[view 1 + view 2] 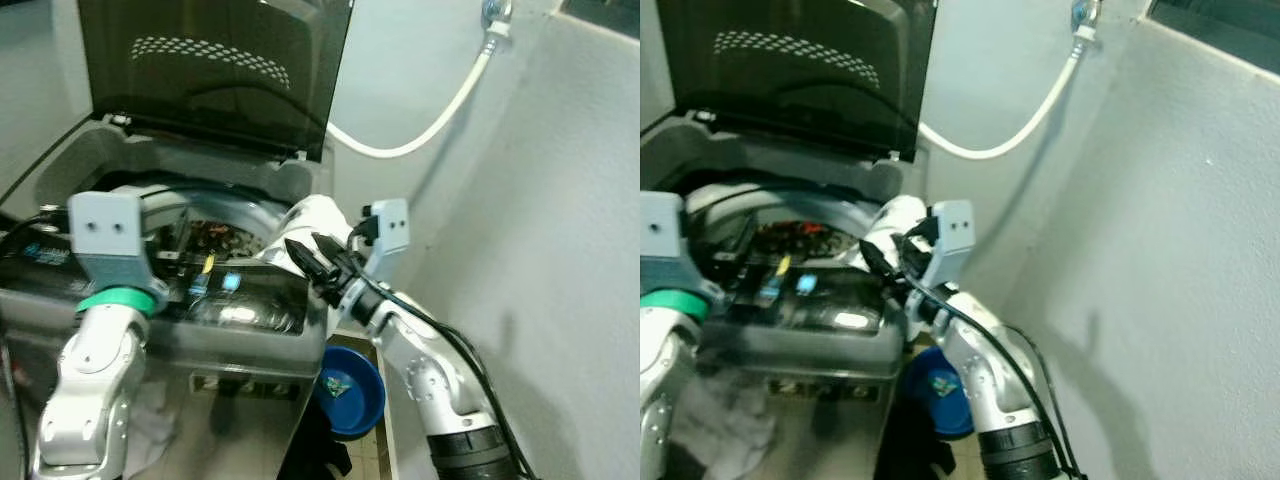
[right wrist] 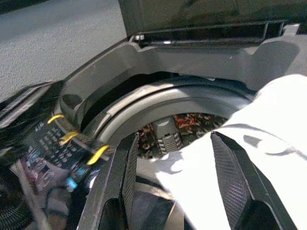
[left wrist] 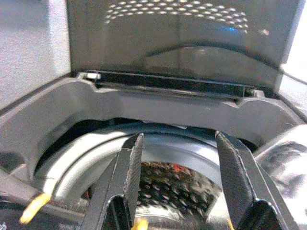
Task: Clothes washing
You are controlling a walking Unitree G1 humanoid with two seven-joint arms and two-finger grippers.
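White cloth (image 2: 249, 143) lies between right gripper (image 2: 177, 158) fingers; left gripper (image 3: 182, 163) fingers spread wide.

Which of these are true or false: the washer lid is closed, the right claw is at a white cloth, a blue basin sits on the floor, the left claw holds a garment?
1. The washer lid is closed. False: it stands raised.
2. The right claw is at a white cloth on the drum rim. True.
3. A blue basin sits on the floor beside the washer. True.
4. The left claw holds a garment. False: it is open and empty above the drum.
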